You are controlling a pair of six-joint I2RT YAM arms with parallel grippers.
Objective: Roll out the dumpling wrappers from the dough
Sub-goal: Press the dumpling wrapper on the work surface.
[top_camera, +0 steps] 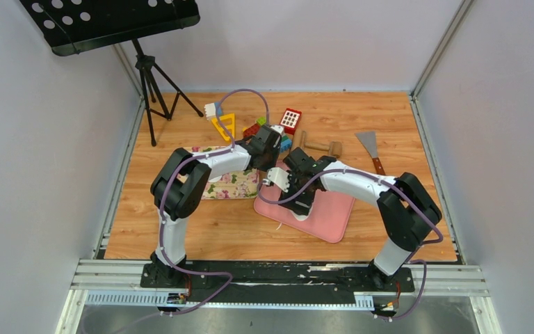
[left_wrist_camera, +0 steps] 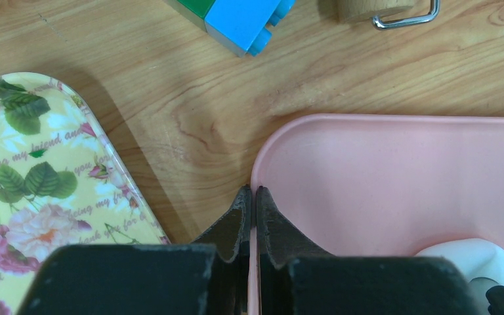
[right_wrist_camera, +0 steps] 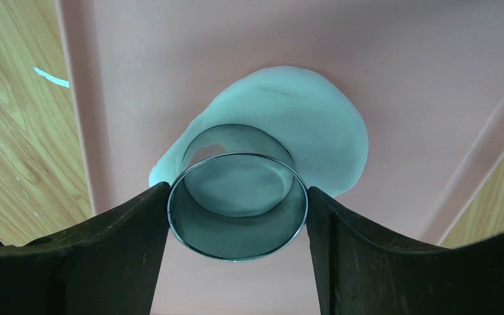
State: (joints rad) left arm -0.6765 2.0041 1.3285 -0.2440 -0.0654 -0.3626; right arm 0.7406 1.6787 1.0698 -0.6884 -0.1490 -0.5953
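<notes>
The dough [right_wrist_camera: 315,125] lay as a flattened, uneven white sheet on the pink tray [right_wrist_camera: 400,52], which sat on the wooden counter [top_camera: 215,229] in front of the right arm. The right gripper [right_wrist_camera: 238,197] was clamped on a metal ring [right_wrist_camera: 236,236], one finger pressed against each side of it, with its open end facing down over one edge of the sheet. Through the ring, dough filled most of the opening, and a small patch of pink tray showed at one side. Whether the ring's lower rim touched the dough or hung just above it could not be told.

The left gripper [left_wrist_camera: 250,193] was closed at the far left corner of the pink tray, its fingers together on either side of the rim with a thin strip of pink between them. From that wrist view a bit of the dough showed at the lower right.

Just left of the pink tray, with a strip of bare wood between them, lay a floral tray [left_wrist_camera: 33,170]. Farther back on the counter were a blue block [left_wrist_camera: 243,20] joined to a green block [left_wrist_camera: 193,6], a wooden mallet [top_camera: 316,146] and a scraper [top_camera: 368,142] at the far right. A black music stand [top_camera: 104,21] stood at the far left corner.
</notes>
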